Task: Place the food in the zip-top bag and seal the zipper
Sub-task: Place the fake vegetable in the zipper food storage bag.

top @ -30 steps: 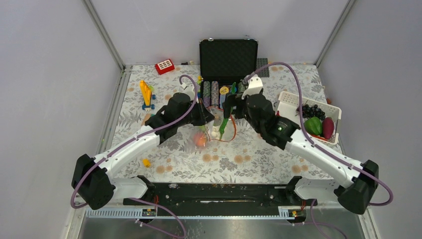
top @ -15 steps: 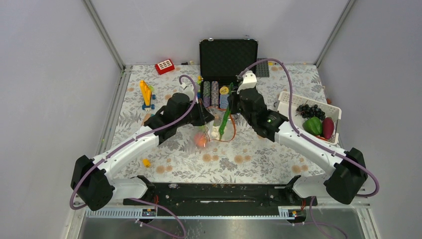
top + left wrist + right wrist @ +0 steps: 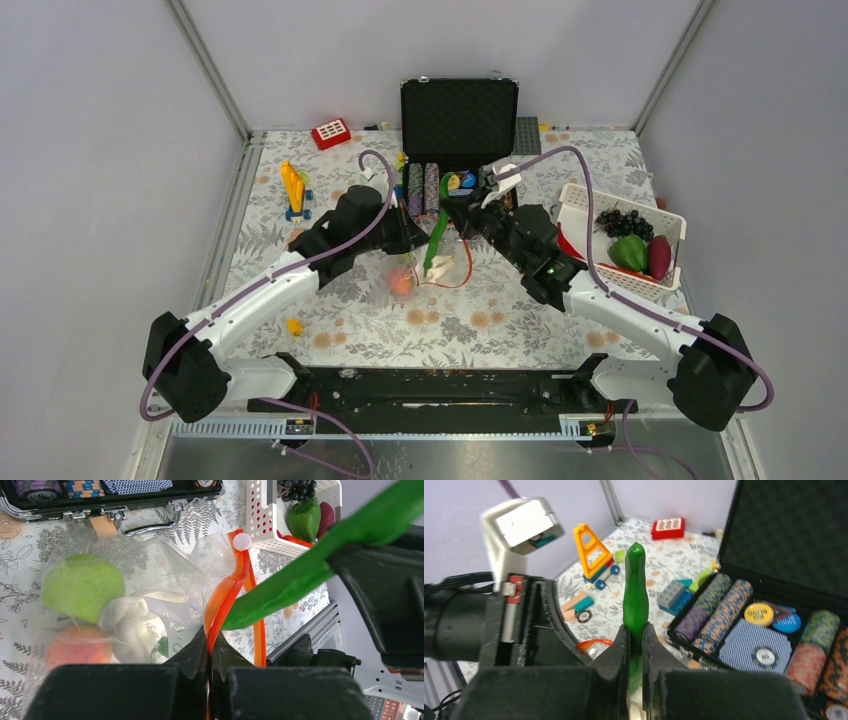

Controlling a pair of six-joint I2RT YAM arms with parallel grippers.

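The clear zip-top bag [image 3: 165, 575] lies on the table with a green apple [image 3: 82, 586], a white piece [image 3: 132, 622] and an orange fruit [image 3: 77, 645] inside. Its orange-red zipper [image 3: 227, 595] stands up, and my left gripper [image 3: 210, 642] is shut on that strip. My right gripper [image 3: 635, 630] is shut on a long green vegetable [image 3: 635, 590], which slants over the bag's open mouth [image 3: 435, 235]. In the top view the left gripper [image 3: 418, 243] and the right gripper [image 3: 448, 212] nearly meet above the bag [image 3: 425, 272].
An open black case [image 3: 459, 115] with poker chip stacks [image 3: 724, 615] stands just behind the bag. A white basket [image 3: 580, 205] at the right holds dark grapes [image 3: 625, 222], a green pepper [image 3: 630, 252] and a magenta piece [image 3: 660, 257]. Toy blocks [image 3: 294, 190] lie at the back left.
My right gripper still holds the green vegetable over the bag mouth. The left gripper keeps its hold on the zipper.
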